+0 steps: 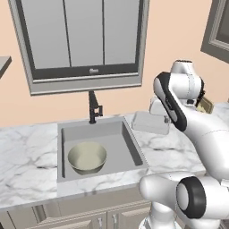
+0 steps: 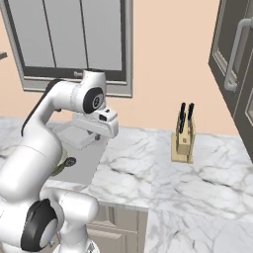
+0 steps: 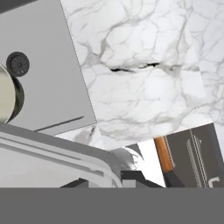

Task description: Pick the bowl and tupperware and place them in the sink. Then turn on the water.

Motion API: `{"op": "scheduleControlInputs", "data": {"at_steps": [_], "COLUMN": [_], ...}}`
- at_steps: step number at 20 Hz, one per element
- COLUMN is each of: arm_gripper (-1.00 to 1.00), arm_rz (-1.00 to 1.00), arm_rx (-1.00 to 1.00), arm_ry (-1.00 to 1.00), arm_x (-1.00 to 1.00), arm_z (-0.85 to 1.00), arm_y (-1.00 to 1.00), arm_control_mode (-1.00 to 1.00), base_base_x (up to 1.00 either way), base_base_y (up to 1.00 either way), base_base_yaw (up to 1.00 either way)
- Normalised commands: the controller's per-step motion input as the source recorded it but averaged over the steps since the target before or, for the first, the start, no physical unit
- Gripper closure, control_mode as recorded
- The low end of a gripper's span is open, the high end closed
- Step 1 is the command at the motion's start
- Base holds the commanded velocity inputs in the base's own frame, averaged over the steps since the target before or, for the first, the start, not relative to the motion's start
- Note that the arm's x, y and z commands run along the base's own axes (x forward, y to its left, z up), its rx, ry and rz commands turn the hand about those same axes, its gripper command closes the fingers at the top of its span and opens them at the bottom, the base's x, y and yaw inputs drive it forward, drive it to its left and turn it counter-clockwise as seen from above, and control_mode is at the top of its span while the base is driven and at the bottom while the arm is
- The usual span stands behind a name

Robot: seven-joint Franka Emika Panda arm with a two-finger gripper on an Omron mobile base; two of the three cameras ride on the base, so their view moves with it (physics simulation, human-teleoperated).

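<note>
The bowl [image 1: 87,157], pale grey-green with a cream inside, sits upright in the sink [image 1: 127,138]; in the hand view its edge [image 3: 6,94] shows beside the drain. My gripper [image 1: 167,119] is shut on the right end of the tupperware [image 1: 149,123], a flat pale lidded box held a little above the counter, just right of the sink's back right corner. Close under the hand camera, the tupperware [image 3: 52,159] overlaps the sink's rim [image 3: 81,103]. In the right base view the tupperware [image 2: 76,129] juts left from the hand. No water falls from the black faucet [image 1: 93,107].
White marble counter [image 1: 27,152] surrounds the sink and runs on to the right [image 2: 197,183]. A wooden knife block [image 2: 184,139] with black handles stands by the back wall. A window [image 1: 80,40] hangs above the faucet. A dark cabinet [image 2: 237,64] is on the far right.
</note>
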Motion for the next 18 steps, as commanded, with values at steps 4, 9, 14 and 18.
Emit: {"op": "scheduleControlInputs", "data": {"at_steps": [4,9,14,18], "arm_gripper": [1.00,1.00,1.00,1.00], "arm_rz": [0.00,0.00,0.00,0.00], "arm_rx": [0.00,-0.01,0.00,0.00], "arm_ry": [0.00,0.00,0.00,0.00], "arm_x": [0.28,0.24,0.21,0.19], "arm_z": [-0.18,-0.23,-0.19,-0.20], "arm_y": [0.05,0.30,0.25,0.28], "arm_control_mode": [-1.00,-1.00,-1.00,-1.00], "base_base_x": [0.00,0.00,0.00,0.00], "base_base_y": [0.00,0.00,0.00,0.00], "base_base_yaw": [0.00,0.00,0.00,0.00]}}
